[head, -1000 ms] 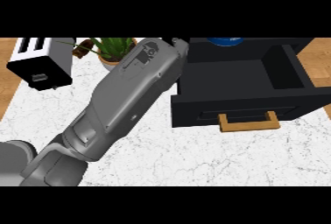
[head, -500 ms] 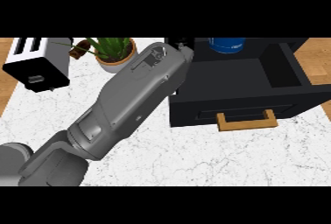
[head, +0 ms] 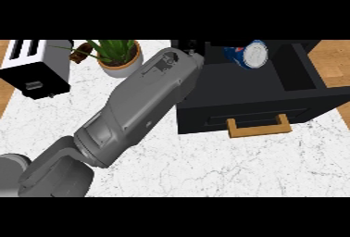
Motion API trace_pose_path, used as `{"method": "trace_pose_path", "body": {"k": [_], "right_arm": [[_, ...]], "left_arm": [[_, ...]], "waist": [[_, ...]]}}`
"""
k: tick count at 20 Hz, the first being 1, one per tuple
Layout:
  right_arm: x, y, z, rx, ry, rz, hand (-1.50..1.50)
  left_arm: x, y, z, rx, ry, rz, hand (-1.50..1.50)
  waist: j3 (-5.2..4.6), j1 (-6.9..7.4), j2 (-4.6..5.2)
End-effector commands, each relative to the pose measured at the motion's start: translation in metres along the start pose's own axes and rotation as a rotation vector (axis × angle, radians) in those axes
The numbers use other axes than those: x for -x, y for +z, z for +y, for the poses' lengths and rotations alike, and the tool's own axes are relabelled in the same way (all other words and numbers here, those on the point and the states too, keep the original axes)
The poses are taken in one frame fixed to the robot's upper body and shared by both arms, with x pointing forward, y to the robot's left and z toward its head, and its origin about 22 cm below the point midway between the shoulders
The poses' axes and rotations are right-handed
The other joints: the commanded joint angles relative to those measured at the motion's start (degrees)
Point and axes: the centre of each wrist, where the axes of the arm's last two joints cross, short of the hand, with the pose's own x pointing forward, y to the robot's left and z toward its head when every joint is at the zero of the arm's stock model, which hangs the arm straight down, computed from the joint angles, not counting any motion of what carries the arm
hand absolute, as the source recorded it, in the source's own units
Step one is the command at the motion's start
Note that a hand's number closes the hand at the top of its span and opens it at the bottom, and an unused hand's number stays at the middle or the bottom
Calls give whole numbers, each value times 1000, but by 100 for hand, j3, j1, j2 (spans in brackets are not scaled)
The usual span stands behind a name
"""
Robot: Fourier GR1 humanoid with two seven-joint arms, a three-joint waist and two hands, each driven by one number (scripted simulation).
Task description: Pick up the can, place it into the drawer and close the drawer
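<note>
From my seat I see only one arm: the left forearm (head: 137, 106) runs up from the lower left corner, across the worktop (head: 205, 162), to the drawer's (head: 239, 113) back left corner. The left hand (head: 193, 45) sits there at the end of the wrist. It is black against the black drawer, so I cannot tell how its fingers are set. The right hand shows nowhere in my view.

The can (head: 249, 54) is blue with a pale round end turned up towards me, and it is tilted. It is within the open drawer's outline, towards the back and right of the middle, a little to the right of the hand. I cannot tell whether the hand touches it or whether it rests on the drawer's floor.

The drawer stands pulled out towards me, its wooden handle (head: 258, 127) on the front panel. The forearm covers part of the drawer's left side.

At the far left of the worktop is a toaster (head: 34, 65), and to its right a potted plant (head: 120, 58), just beside the forearm's upper end.
</note>
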Motion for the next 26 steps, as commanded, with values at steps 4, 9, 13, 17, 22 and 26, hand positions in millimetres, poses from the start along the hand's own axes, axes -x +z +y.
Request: {"method": "trace_pose_path", "body": {"k": [4, 9, 13, 17, 22, 26], "right_arm": [[0, -5, 2, -24, 0, -6, -150], [-4, -4, 7, -19, -8, -11, -150], [-3, 2, 8, -6, 8, -30, -150], [-34, -13, 1, -29, 265, -157, -150], [-40, -25, 21, -128, 333, -268, -150], [-42, -33, 40, -169, 423, -294, -150]], "left_arm": [[16, 2, 3, -78, -9, 25, -150], [21, 0, 7, -76, 1, -7, -150], [14, -4, 6, -73, 11, -1, -150], [19, 1, 5, -54, 34, -29, -150], [19, 3, 4, -55, 75, -76, -150], [-7, 6, -11, -38, 87, -113, -150]], "waist": [[1, -64, 12], [-3, -52, 15], [-2, -30, 9], [-7, 22, 28], [-7, 87, 36], [-6, 152, 29]]}}
